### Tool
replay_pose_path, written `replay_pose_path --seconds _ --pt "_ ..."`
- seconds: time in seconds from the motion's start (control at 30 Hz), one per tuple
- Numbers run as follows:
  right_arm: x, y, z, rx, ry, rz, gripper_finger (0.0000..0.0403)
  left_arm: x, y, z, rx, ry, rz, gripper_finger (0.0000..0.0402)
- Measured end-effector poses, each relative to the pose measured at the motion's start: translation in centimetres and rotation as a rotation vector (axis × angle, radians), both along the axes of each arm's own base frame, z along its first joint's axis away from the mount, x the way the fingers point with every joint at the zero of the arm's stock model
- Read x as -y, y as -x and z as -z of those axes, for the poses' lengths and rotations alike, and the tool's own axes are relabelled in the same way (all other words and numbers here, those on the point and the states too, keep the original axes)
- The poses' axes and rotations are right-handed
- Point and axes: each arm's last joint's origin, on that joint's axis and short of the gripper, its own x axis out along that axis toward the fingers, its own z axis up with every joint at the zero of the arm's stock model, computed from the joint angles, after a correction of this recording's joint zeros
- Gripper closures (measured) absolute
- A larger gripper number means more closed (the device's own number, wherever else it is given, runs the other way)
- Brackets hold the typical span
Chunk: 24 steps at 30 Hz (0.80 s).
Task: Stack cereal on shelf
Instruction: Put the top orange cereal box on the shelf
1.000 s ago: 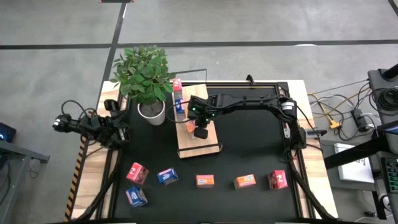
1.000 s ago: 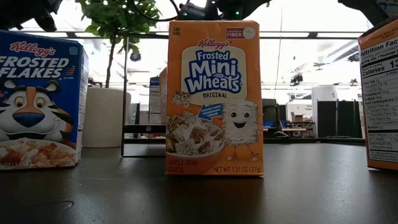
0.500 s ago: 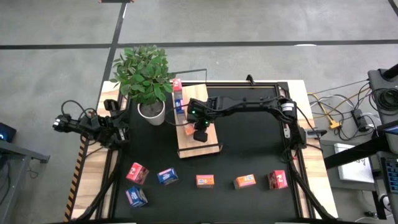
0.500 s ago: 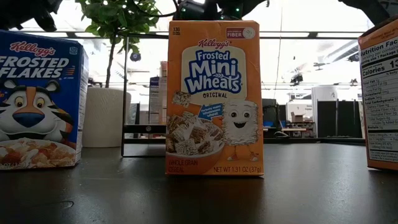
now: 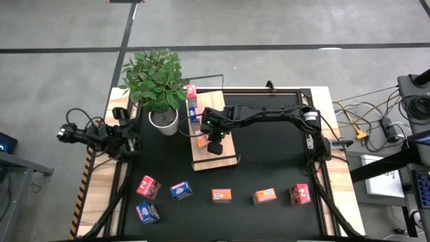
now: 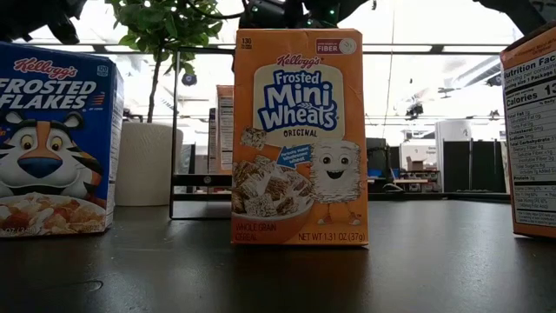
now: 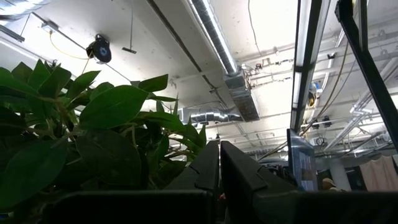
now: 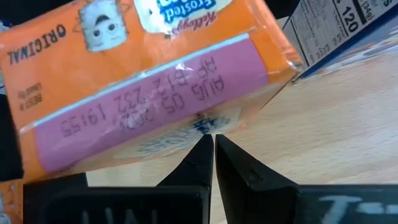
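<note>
The shelf (image 5: 225, 158) is a light-wood board with a black wire frame, lying at mid-table. A pink-red box and a blue box (image 5: 193, 107) stand along its far left side. My right gripper (image 8: 213, 142) is shut over the board (image 8: 348, 124), right at an orange Mini-Wheats box (image 8: 143, 68), which also shows in the high view (image 5: 201, 138). Several more cereal boxes stand in a row near the table's front edge (image 5: 222, 195). My left gripper (image 7: 219, 165) is shut, parked at the table's left edge and pointing up into the plant. My right gripper's shut fingertips (image 8: 202, 146) stand against the lower edge of the orange box's pink end face (image 8: 199, 121); nothing is between the fingers. The box sits tilted on the wooden board beside the blue box (image 8: 336, 31). Whether the tips press it I cannot tell.
A potted plant (image 5: 158, 84) in a white pot stands left of the shelf. In the low view a Mini-Wheats box (image 6: 300, 139), a Frosted Flakes box (image 6: 56, 139) and a third box (image 6: 530, 130) stand close to the camera. The black tabletop (image 5: 275, 154) lies right of the shelf.
My right gripper has crept toward the table's left and near edges, staying shut. The orange box on the shelf has shifted left with it; in the low view more of it now shows beside the front Mini-Wheats box.
</note>
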Motion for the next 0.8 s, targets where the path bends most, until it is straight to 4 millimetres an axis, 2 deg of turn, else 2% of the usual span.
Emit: replay_pose_path --seconds 0.2,0.5,0.8 --pt "-0.35 0.32 0.23 -0.045 -0.016 0.006 0.0394 0.00 0.00 0.00 0.000 0.000 0.000 0.0402" --pt "-0.86 -0.23 -0.04 0.011 -0.010 -0.004 0.0394 0.00 0.00 0.00 0.000 0.000 0.000 0.0402" --pt "-0.99 0.58 0.42 -0.088 -0.038 0.026 0.0394 0.00 0.00 0.00 0.000 0.000 0.000 0.0402"
